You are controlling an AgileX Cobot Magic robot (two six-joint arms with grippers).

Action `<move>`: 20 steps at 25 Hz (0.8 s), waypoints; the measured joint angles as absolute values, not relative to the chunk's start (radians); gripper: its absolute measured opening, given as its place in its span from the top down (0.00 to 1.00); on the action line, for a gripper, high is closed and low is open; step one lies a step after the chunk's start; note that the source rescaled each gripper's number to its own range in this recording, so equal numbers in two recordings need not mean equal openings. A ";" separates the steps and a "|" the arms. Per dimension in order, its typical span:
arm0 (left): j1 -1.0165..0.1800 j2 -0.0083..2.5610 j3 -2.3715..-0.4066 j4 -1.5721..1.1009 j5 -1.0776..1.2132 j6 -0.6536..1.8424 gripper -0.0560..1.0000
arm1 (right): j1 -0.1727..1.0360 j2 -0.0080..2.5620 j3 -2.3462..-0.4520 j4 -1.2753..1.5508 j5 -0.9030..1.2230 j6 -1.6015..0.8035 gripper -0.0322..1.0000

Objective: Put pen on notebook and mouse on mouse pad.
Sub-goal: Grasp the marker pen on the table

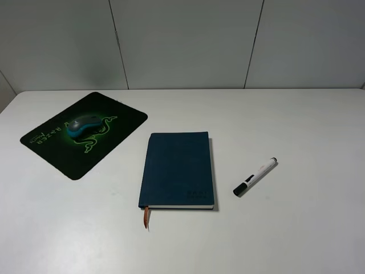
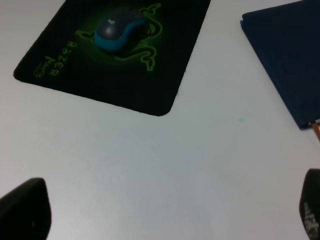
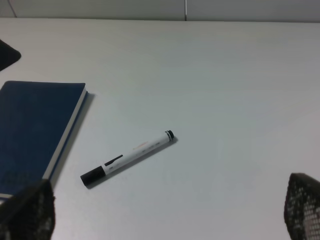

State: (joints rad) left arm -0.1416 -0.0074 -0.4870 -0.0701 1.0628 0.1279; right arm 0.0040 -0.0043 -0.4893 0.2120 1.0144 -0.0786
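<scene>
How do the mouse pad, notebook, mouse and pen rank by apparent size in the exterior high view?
1. mouse pad and notebook: they cover about equal area, so I do not rank them.
2. mouse.
3. pen: longer than the mouse, but much thinner.

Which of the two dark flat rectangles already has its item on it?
The black mouse pad: the mouse sits on it. The navy notebook is bare; the pen lies apart, beside it.

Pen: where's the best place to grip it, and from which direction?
Take the pen at mid-barrel from straight above, jaws across its width. It lies flat and slanted on the table, apart from the notebook, long sides free.
</scene>
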 joint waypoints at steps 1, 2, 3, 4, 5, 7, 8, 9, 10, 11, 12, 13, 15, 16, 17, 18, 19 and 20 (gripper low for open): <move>-0.142 -0.007 -0.487 -0.070 1.063 0.128 0.00 | 0.004 -0.004 -0.489 0.212 1.014 -0.079 0.00; -0.142 -0.007 -0.487 -0.070 1.063 0.128 0.00 | 0.004 -0.004 -0.489 0.212 1.014 -0.079 0.00; -0.142 -0.007 -0.487 -0.070 1.063 0.128 0.00 | 0.004 -0.004 -0.489 0.212 1.014 -0.079 0.00; -0.142 -0.007 -0.487 -0.070 1.063 0.128 0.00 | 0.004 -0.004 -0.489 0.212 1.014 -0.079 0.00; -0.142 -0.007 -0.487 -0.070 1.063 0.128 0.00 | 0.004 -0.004 -0.489 0.212 1.014 -0.079 0.00; -0.142 -0.007 -0.487 -0.070 1.063 0.128 0.00 | 0.004 -0.004 -0.489 0.213 1.014 -0.079 0.00; -0.142 -0.007 -0.487 -0.070 1.063 0.128 0.00 | 0.004 -0.004 -0.489 0.214 1.014 -0.079 0.00; -0.142 -0.007 -0.487 -0.070 1.063 0.128 0.00 | 0.004 -0.004 -0.491 0.214 1.013 -0.079 0.00; -0.142 -0.007 -0.487 -0.070 1.063 0.128 0.00 | 0.004 -0.004 -0.496 0.214 1.013 -0.079 0.00; -0.142 -0.007 -0.487 -0.070 1.063 0.128 0.00 | 0.004 0.000 -0.503 0.214 1.014 -0.079 0.00; -0.142 -0.007 -0.487 -0.070 1.063 0.128 0.00 | 0.004 0.012 -0.513 0.214 1.015 -0.078 0.00; -0.142 -0.007 -0.487 -0.070 1.063 0.128 0.00 | 0.004 0.030 -0.526 0.214 1.014 -0.076 0.00; -0.142 -0.007 -0.487 -0.070 1.063 0.128 0.00 | 0.004 0.094 -0.553 0.214 1.014 -0.075 0.00; -0.142 -0.007 -0.487 -0.070 1.063 0.128 0.00 | 0.004 0.131 -0.566 0.214 1.013 -0.075 0.00; -0.142 -0.007 -0.487 -0.070 1.063 0.128 0.00 | 0.004 0.164 -0.581 0.214 1.012 -0.075 0.00; -0.142 -0.007 -0.487 -0.070 1.063 0.128 0.00 | 0.004 0.205 -0.596 0.214 1.009 -0.075 0.00; -0.142 -0.007 -0.487 -0.070 1.063 0.128 0.00 | 0.004 0.248 -0.608 0.214 1.004 -0.075 0.00; -0.142 -0.007 -0.487 -0.070 1.063 0.128 0.00 | 0.004 0.285 -0.624 0.214 1.001 -0.075 0.00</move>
State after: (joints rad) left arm -0.1416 -0.0074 -0.4870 -0.0701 1.0628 0.1279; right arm 0.0040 0.2849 -0.6238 0.2139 1.0011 -0.0747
